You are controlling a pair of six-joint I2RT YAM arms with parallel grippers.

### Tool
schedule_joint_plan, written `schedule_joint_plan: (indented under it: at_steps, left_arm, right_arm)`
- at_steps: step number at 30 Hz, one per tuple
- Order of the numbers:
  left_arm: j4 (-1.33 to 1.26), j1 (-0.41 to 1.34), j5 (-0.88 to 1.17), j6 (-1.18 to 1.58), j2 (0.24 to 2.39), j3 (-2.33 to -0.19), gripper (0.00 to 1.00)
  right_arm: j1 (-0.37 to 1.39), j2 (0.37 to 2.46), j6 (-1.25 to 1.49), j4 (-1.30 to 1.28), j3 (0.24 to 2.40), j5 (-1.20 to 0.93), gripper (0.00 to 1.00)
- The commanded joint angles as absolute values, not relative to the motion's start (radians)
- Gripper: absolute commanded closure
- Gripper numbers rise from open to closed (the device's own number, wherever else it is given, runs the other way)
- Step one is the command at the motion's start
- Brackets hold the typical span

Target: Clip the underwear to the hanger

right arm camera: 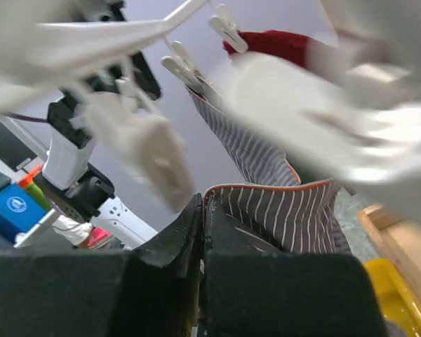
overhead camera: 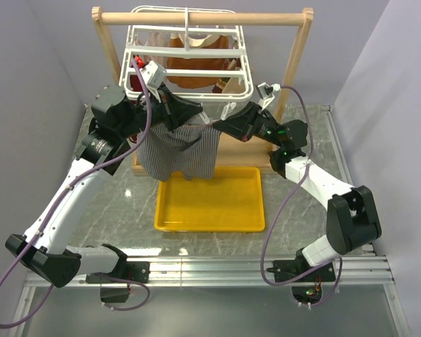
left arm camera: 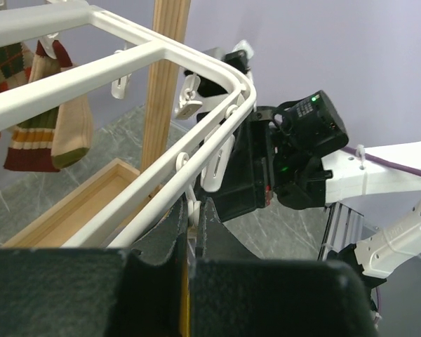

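Left jaws are being pressed shut on a clip (left arm camera: 193,209) of the hanger (left arm camera: 126,64) while the underwear (right arm camera: 281,210) below its rim is being pinched by the right jaws, so cloth likely needs feeding into that clip next.

I'm reaching both arms up toward the far middle, elbows out; left gripper (overhead camera: 184,112) and right gripper (overhead camera: 221,127) are sitting pinched closed, tips facing each other.

No word, number or brand can be read in any view. Only a round white emblem is seen on a blue box (right arm camera: 10,206), far left of the underwear (right arm camera: 288,210), too blurred to be deciphered.
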State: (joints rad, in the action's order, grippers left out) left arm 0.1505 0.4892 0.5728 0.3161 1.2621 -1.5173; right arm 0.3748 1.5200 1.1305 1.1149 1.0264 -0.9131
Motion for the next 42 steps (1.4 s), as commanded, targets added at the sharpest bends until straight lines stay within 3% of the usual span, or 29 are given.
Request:
schedule_joint_plan:
  at_steps: [1,42]
  left_arm:
    - [0.233,0.512,0.73,0.325,1.27,-1.494,1.0]
    - [0.273,0.512,0.963,0.212,1.296,-1.491,1.0]
  right_arm:
    - [0.371,1.427,1.057,1.097,1.042,-0.888,1.0]
    - [0.377,1.448,1.017,1.164,1.075,-0.971,1.0]
